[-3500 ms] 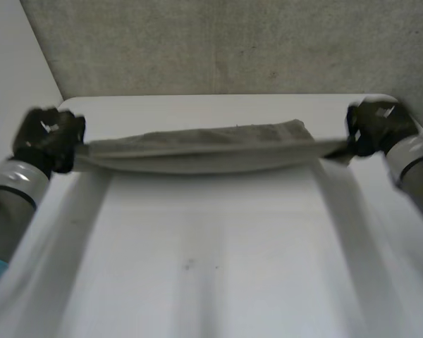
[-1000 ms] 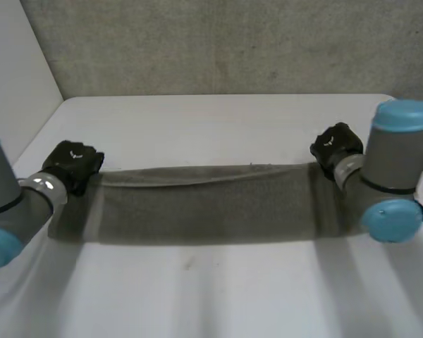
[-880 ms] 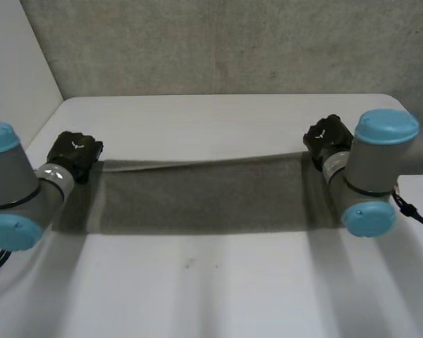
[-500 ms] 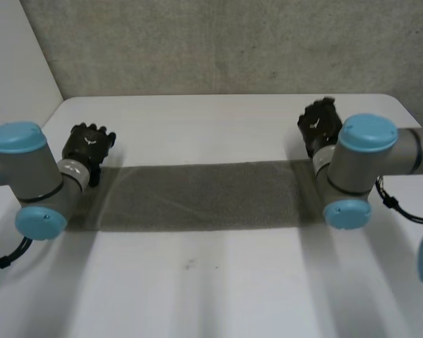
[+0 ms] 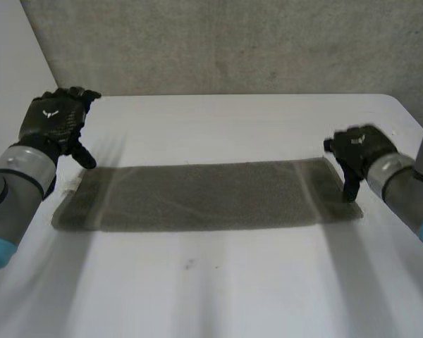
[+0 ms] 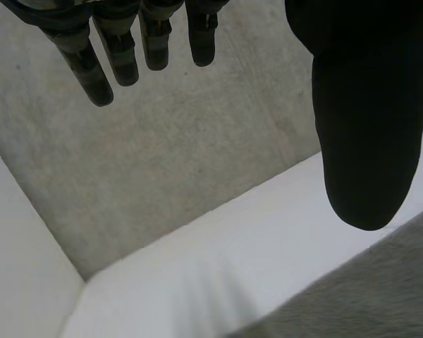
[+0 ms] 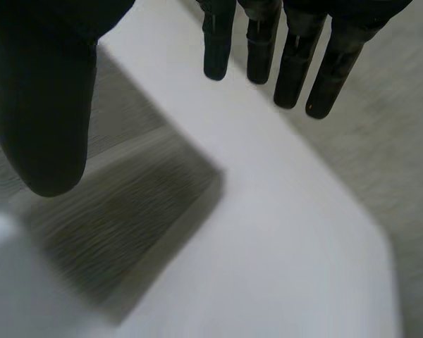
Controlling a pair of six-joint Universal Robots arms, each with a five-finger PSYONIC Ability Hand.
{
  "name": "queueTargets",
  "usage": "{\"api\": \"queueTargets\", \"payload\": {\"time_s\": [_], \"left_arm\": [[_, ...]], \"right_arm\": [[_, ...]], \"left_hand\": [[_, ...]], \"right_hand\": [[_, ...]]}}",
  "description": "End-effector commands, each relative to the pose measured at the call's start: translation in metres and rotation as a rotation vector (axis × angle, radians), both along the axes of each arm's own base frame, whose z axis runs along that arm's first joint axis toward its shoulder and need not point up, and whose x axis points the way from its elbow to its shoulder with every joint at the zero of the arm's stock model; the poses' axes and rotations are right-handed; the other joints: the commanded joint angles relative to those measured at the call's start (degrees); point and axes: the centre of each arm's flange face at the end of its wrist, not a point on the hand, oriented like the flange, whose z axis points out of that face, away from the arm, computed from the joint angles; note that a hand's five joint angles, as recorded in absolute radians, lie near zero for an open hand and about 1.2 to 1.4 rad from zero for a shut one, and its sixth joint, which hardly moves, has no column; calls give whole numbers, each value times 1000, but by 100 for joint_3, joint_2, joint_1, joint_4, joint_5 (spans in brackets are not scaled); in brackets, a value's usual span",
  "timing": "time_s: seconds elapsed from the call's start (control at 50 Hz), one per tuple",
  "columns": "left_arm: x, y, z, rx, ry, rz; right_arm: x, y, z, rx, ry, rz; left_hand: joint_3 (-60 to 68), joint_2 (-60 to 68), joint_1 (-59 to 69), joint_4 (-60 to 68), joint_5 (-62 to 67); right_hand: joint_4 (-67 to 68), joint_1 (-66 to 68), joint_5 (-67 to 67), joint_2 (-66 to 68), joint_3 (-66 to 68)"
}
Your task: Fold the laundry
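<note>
Loosely spread, left robot hand [image 5: 53,120] and right robot hand [image 5: 356,149] flank the towel [image 5: 197,196].

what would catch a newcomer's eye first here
A long grey cloth lies flat across the middle of the white table. A black hand is by each end, the left hand and the right hand, both open and holding nothing.

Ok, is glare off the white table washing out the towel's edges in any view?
Head view: no glare; the grey towel reads dark against the bright white table, both long edges clear. Right wrist view: its corner stands out by the thumb of the right robot hand. Left wrist view: its edge is plain beside the left robot hand.
</note>
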Motion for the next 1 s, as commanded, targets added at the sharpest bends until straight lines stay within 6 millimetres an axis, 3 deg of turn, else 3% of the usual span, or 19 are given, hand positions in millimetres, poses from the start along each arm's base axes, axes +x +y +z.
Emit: {"api": "queueTargets", "payload": {"time_s": [0.02,0.06,0.28,0.52,0.54,0.56,0.58,0.62,0.72,0.76,0.84,0.86,0.88,0.92,1.0], "left_arm": [[5,4,-15,45,56,15],[7,3,-19,41,57,19],[6,10,-30,40,56,13],[5,14,-34,33,51,7],[5,14,-34,34,51,7],[5,14,-34,34,51,7],[5,14,-34,36,50,7],[5,14,-34,36,50,8],[6,14,-35,37,50,10],[5,15,-34,34,51,7],[5,16,-30,23,55,8],[5,16,-28,17,56,6],[5,16,-28,17,56,6],[5,17,-28,18,55,6],[5,17,-27,17,56,6]], "right_arm": [[-24,-2,-42,155,-55,21],[-28,-9,-58,132,-60,12],[-30,-22,-85,45,-69,6],[-31,-24,-101,67,-33,13],[-31,-25,-104,69,-24,15],[-31,-25,-104,69,-24,15],[-32,-27,-103,56,-9,13],[-33,-32,-100,36,2,3],[-55,-45,-88,-18,81,-146],[-72,-51,-73,-69,135,-243],[-89,-57,-69,-76,218,-270],[-102,-62,-67,-80,270,-292],[-102,-62,-67,-80,270,-293],[-133,-73,-59,-102,358,-354],[-152,-84,-42,-152,406,-393]], "left_hand": [[44,48,-27,38,-168],[44,48,-27,38,-168],[44,48,-27,38,-168],[44,48,-27,38,-168],[44,48,-27,38,-168],[44,48,-27,38,-168],[44,48,-27,38,-168],[44,48,-27,38,-168],[44,48,-27,38,-168],[44,48,-27,38,-168],[44,48,-27,38,-168],[44,48,-27,38,-168],[44,48,-27,38,-168],[44,48,-27,38,-168],[44,48,-27,38,-168]], "right_hand": [[1171,1453,1187,1213,1161],[1523,1805,1539,1565,1512],[2500,2782,2516,2542,2490],[2751,3033,2767,2793,2741],[4001,4283,4017,4043,3991],[4014,4296,4030,4056,4003],[6140,6422,6155,6182,6129],[6161,6443,6177,6203,6151],[6161,6443,6177,6203,6151],[6161,6443,6177,6203,6151],[6161,6443,6177,6203,6151],[6161,6443,6177,6203,6151],[6161,6443,6177,6203,6151],[6161,6443,6177,6203,6151],[6161,6443,6177,6203,6151]]}}
